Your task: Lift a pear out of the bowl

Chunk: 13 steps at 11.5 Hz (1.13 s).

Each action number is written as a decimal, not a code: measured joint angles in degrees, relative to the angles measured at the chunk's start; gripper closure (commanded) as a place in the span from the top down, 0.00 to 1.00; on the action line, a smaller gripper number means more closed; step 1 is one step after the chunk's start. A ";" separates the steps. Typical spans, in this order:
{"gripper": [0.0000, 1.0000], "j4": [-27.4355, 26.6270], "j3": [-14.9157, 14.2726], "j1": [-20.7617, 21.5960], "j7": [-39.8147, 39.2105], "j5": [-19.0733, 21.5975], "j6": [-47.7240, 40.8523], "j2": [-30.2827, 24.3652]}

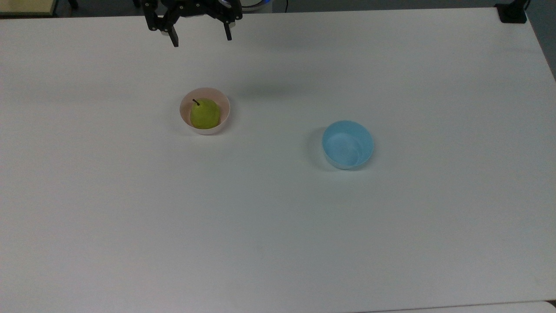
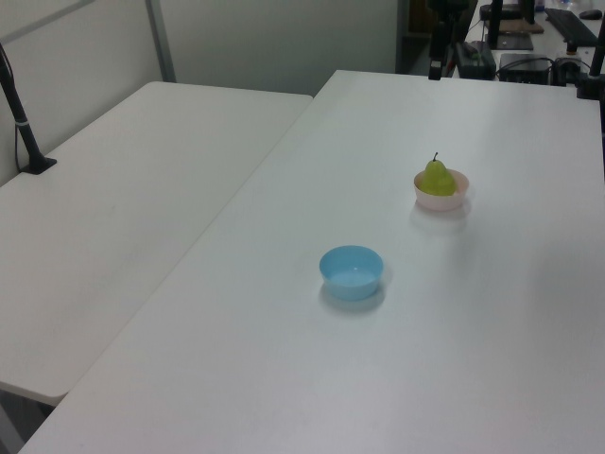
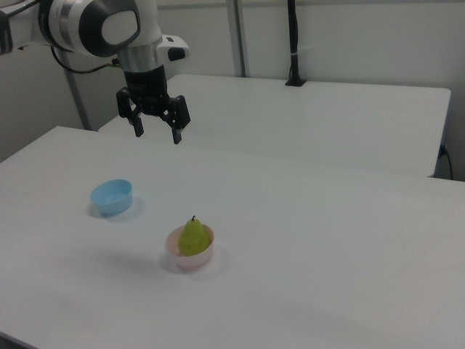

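The pear (image 1: 204,114) sits stem-up inside the pink bowl (image 1: 224,106) on the white table (image 1: 278,217). We see the gripper (image 1: 201,36) hanging well above the table with its jaws spread wide, holding nothing. A light blue bowl (image 1: 347,144) stands well apart.

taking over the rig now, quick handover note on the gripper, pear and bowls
Gripper: open, empty, hanging high above the table, jaws spread wide.
Pear: standing in the pink bowl, stem up.
Light blue bowl: empty, apart from the pink one, to the top view's right.
Done: nothing yet; pear untouched.
Left: move over the pink bowl, descend, close on the pear, lift it out.
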 measured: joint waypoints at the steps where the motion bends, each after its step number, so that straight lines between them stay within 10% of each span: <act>1: 1.00 0.00 0.00 0.03 0.06 0.00 0.00 0.00; 13: 1.00 -0.75 -0.34 -0.15 -12.31 -2.60 -0.03 0.00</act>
